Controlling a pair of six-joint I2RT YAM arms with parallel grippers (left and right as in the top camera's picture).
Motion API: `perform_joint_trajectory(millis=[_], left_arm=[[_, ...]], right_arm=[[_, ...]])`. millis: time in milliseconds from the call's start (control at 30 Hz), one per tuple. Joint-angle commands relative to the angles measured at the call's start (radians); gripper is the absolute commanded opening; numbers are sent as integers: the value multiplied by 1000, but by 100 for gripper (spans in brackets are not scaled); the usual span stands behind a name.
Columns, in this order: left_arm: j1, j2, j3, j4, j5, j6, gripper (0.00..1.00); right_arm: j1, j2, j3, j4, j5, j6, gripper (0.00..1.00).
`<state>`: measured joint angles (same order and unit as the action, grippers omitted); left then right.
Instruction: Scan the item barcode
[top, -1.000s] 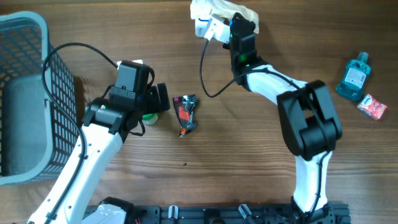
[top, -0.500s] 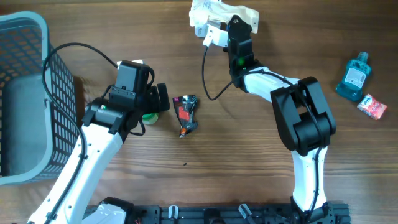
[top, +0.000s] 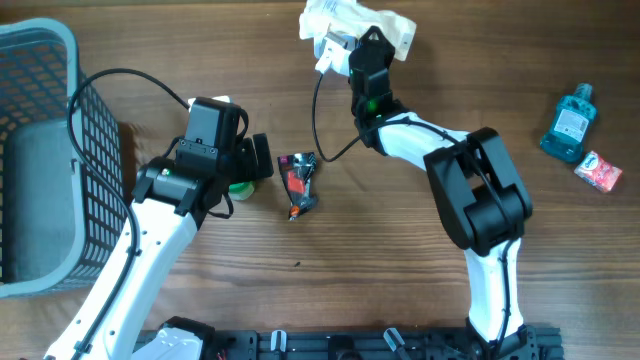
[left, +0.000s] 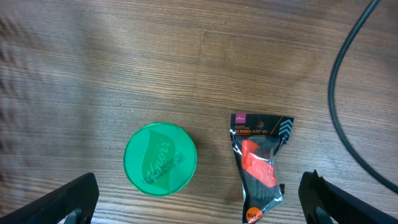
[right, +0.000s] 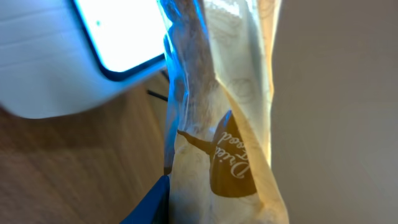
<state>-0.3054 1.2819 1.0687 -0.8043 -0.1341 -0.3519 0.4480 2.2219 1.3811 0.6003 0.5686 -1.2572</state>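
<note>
We note right jaws closed on the cream bag (top: 398, 28), just right of the white scanner (top: 322, 20) at top centre; left jaws wide open, well apart

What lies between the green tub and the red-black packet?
Nothing; only bare table shows between the tub and the packet, which lie apart, clearest in the left wrist view.

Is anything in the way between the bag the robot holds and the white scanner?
No, nothing visible is in the way. The right gripper holds the cream bag close beside the white scanner.
</note>
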Motion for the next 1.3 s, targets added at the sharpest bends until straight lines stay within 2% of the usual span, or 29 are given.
perform_joint_trajectory(millis=[0,67,133,233,300,400,467,600,733,800,833,867,900,967,1167,1267], left_arm=[[6,-6,4,3,-13,15,100],[6,-6,4,3,-13,15,100],[6,-6,4,3,-13,15,100],[6,-6,4,3,-13,15,100],[6,-6,4,3,-13,15,100],[6,-6,4,11,-13,15,100],[6,-6,4,37,-13,15,100],[6,-6,4,37,-13,15,100],[6,-6,4,37,-13,15,100],[6,-6,4,37,-13,15,100],[6,-6,4,37,-14,15,100],[6,-6,4,37,-13,15,100],[6,-6,4,37,-14,15,100],[6,-6,4,49,-27,16,100],[6,-48,14,68,-2,4,100],[6,-116,20,58,-2,5,100]], right_arm=[[-13,-228,22,-2,172,195,4],[-48,-327,22,-130,248,397,4],[-94,-417,22,-344,274,616,4],[-220,-557,21,-810,268,1084,5],[-340,-612,21,-1078,261,1347,5],[-521,-622,18,-1312,230,1598,5],[-680,-613,-21,-1353,129,1646,5],[-891,-605,-143,-1230,-25,1645,5],[-1012,-580,-286,-1062,-145,1598,5],[-1052,-555,-370,-980,-167,1636,5],[-1074,-542,-418,-936,-217,1658,10],[-1081,-542,-429,-925,-240,1656,40],[-1089,-543,-433,-922,-268,1656,73],[-1091,-565,-409,-930,-363,1618,100],[-976,-736,-203,-1132,-581,1598,100],[-800,-837,-137,-1221,-566,1597,100]])
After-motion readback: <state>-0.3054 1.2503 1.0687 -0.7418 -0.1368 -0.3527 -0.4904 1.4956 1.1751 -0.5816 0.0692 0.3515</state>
